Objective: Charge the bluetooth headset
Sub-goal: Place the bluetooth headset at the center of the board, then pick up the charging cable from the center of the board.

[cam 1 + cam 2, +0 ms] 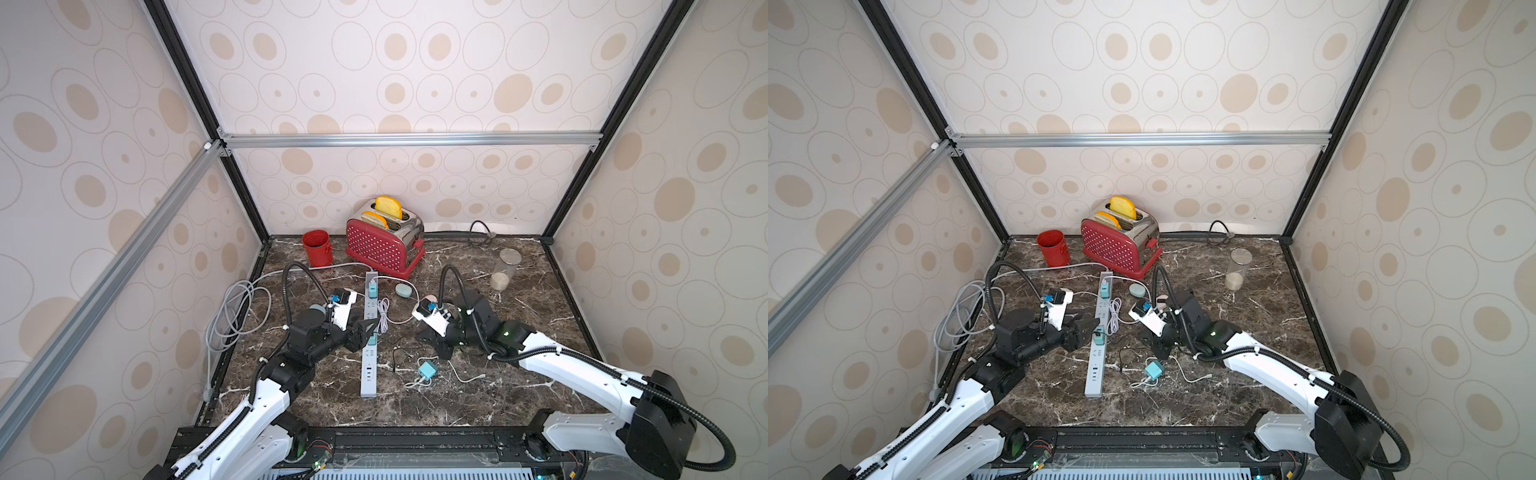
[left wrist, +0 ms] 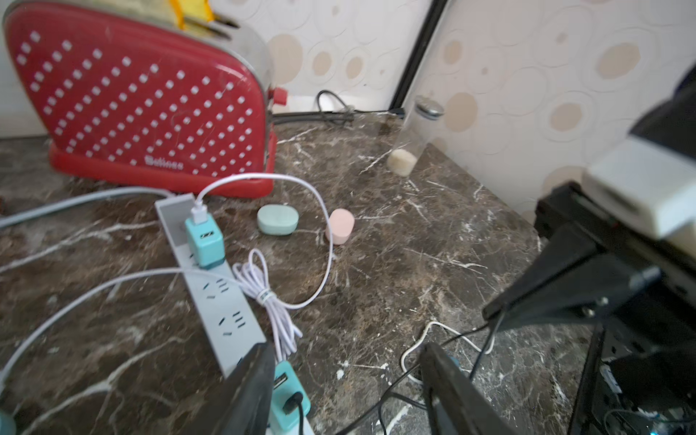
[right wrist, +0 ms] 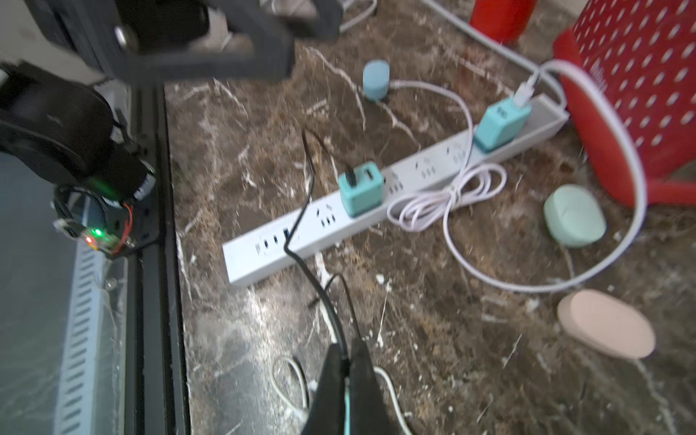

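Note:
Two rounded headset cases lie on the marble near the toaster: a mint-green one [image 1: 404, 290] [image 2: 278, 219] [image 3: 574, 216] and a pink one [image 1: 431, 298] [image 2: 340, 226] [image 3: 606, 324]. A white power strip [image 1: 369, 376] [image 3: 263, 260] carries two teal chargers. A thin black cable [image 3: 301, 211] runs from the nearer charger [image 3: 361, 190] [image 2: 286, 399] to my right gripper [image 3: 344, 361] [image 1: 436, 351], which is shut on it well above the table. My left gripper [image 2: 346, 376] [image 1: 368, 332] hovers open over the strip beside that charger, holding nothing.
A red toaster [image 1: 380, 245], a red cup [image 1: 318, 248] and a glass jar [image 1: 505, 270] stand at the back. A loose teal charger [image 1: 427, 370] with a white lead lies in front of my right gripper. Bundled white cable [image 1: 384, 316] and a grey coil [image 1: 237, 316] clutter the strip's sides.

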